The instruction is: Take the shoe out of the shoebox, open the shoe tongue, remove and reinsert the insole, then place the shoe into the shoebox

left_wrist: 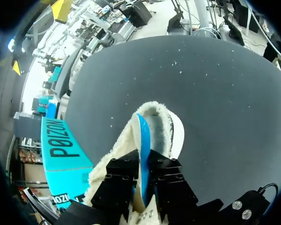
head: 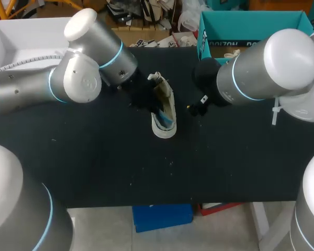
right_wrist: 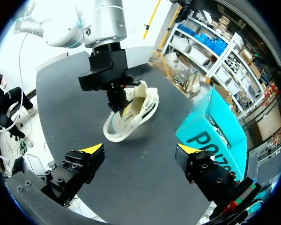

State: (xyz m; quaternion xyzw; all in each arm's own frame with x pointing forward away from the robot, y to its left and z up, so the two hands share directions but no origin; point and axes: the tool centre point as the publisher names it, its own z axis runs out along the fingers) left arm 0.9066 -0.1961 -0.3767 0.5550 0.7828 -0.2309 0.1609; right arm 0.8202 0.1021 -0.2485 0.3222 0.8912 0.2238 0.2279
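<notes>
— Where is the shoe at this moment?

— The cream, fleece-lined shoe sits on the black table near its middle, outside the teal shoebox. The shoebox stands at the table's far edge, behind the right arm.

— And the left arm?

— It comes in from the left side, and the left gripper is down at the shoe's opening. Its black fingers are closed tight on the blue insole, one on each face. The insole stands on edge between them and runs forward into the fleece lining.

— Is the insole out of the shoe?

— Not fully. From the left wrist, its far end is still inside the lining. From above, a strip of blue shows within the shoe.

— What about the other arm?

— The right gripper hangs just beside the shoe, on the shoebox side, without touching it. Its yellow-tipped fingers stand wide apart with nothing between them.
</notes>
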